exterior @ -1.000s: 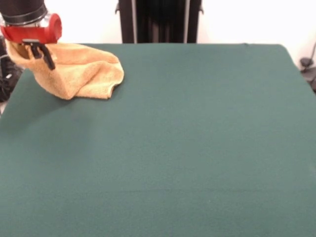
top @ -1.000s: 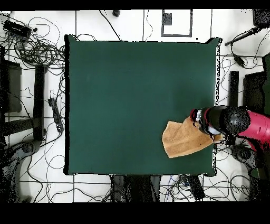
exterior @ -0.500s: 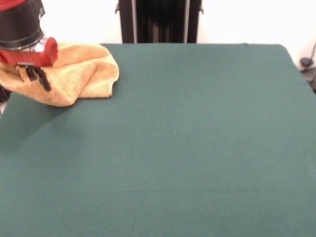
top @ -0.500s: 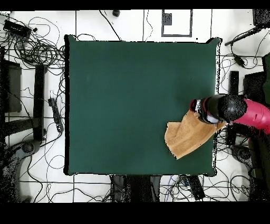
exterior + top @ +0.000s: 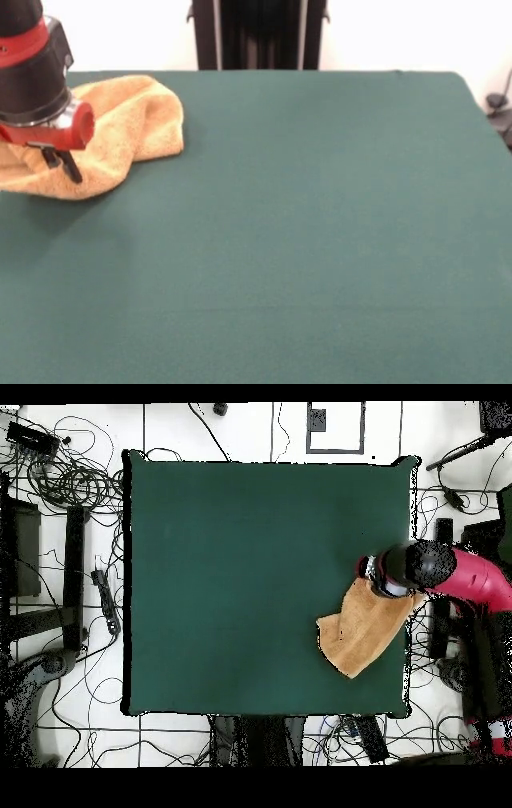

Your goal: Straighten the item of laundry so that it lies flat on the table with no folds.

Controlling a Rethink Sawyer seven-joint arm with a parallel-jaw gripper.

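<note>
Here, your pincer [image 5: 60, 164] appears closed on an edge of the towel [image 5: 128, 128], though the cloth hides the contact, so treat that as likely; the towel trails behind and beside the pincer, bunched at the bench's [image 5: 320, 240] corner; drag slowly and low, staying over the bench edge you are close to; from overhead the towel's [image 5: 362, 630] long axis runs diagonally away from the pincer [image 5: 378, 579] toward the bottom of the picture.
</note>
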